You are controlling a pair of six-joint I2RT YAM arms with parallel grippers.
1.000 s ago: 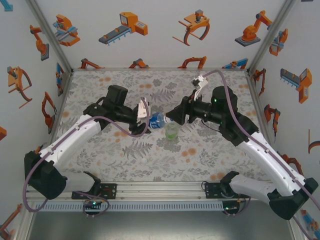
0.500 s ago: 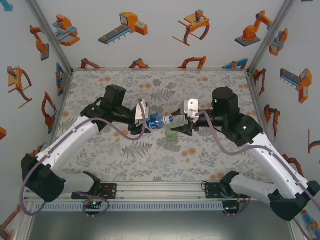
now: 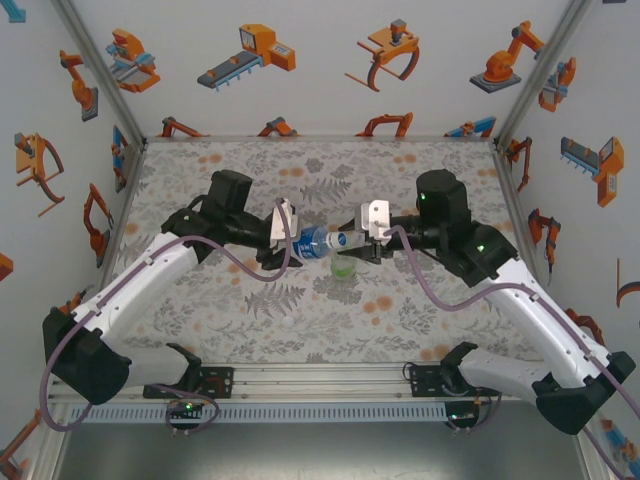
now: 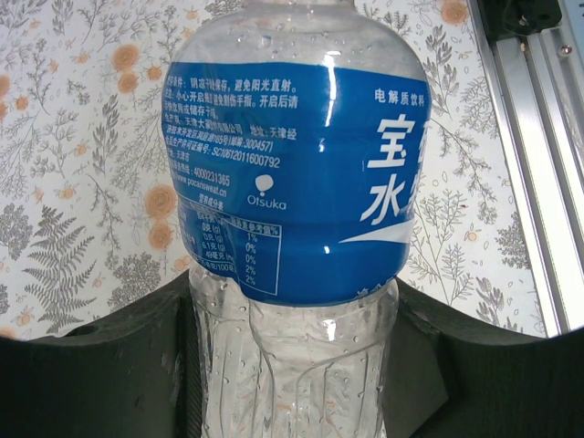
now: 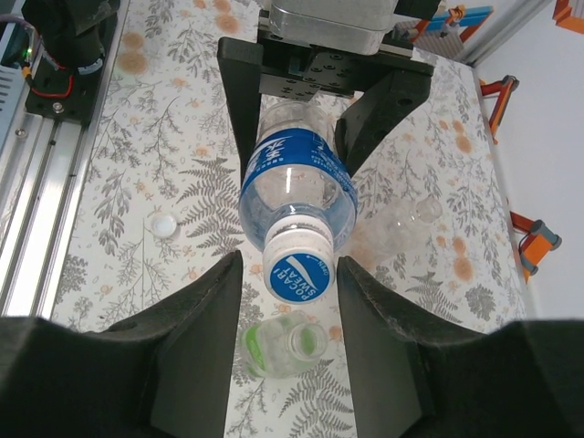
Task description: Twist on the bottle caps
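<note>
Narrowing around the cap (image 5: pixel 299 266), right fingers (image 5: pixel 196 351) remain slightly apart; left fingers (image 4: pixel 109 365) stay clamped on blue-label bottle (image 4: pixel 292 182).

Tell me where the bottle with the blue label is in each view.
Top external: blue-label bottle at the centre, lying level.
Left wrist: centre, close up, label facing the camera.
Right wrist: upper centre, cap toward the camera.
Shared landmark: the aluminium rail.

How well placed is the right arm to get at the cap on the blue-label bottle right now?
Probably yes: the right pincer straddles the cap, a finger on each side and nothing between, while the left pincer holds the blue-label bottle sideways, cap end toward it.
</note>
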